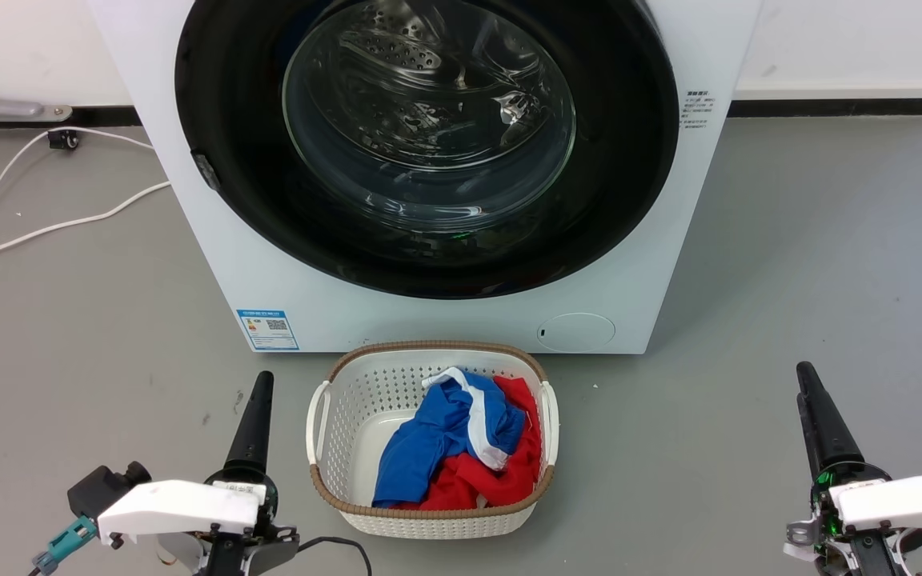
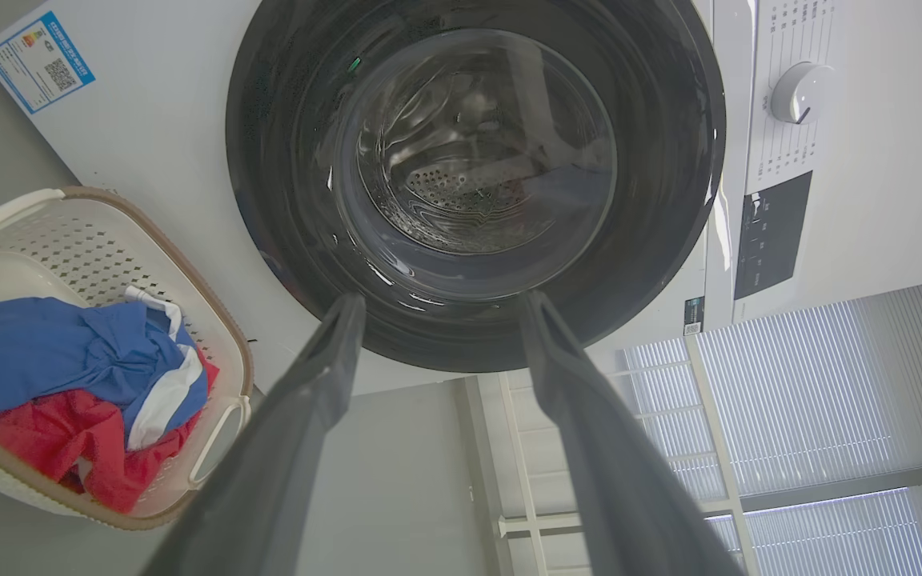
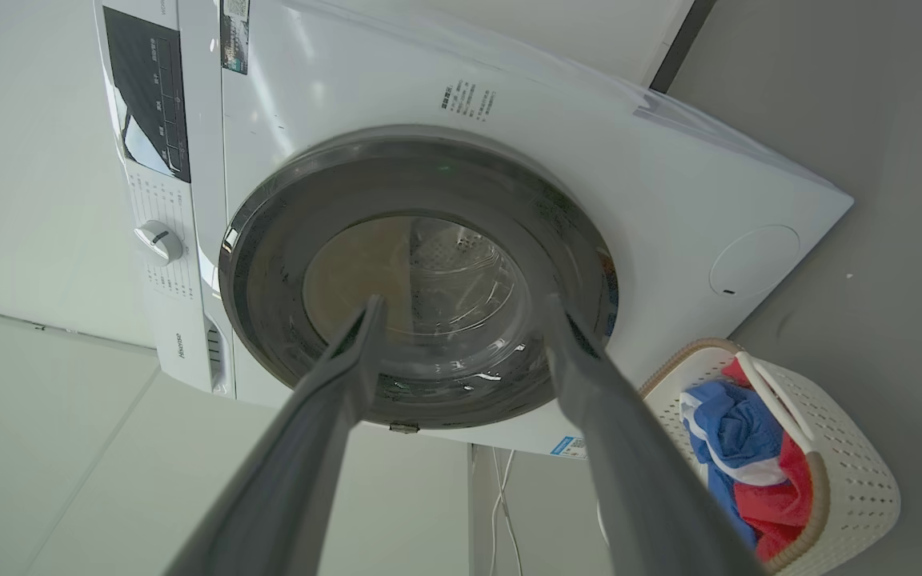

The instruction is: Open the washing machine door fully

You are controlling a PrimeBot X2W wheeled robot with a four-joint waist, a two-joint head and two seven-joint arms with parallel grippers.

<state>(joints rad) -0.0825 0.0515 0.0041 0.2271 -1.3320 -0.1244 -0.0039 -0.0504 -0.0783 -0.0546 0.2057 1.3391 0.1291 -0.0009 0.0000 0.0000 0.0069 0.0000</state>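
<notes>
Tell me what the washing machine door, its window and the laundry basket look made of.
The washing machine door: glossy black ring, likely plastic or coated glass; it shows reflections. Its window: clear bulging glass, judging by the sharp highlights and the drum seen through it. The laundry basket: matte white perforated plastic, with a brown woven-look rim band, material unclear.

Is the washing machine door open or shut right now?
Shut: the washing machine door lies flush against the front of the washing machine, with no gap around its rim.
</notes>
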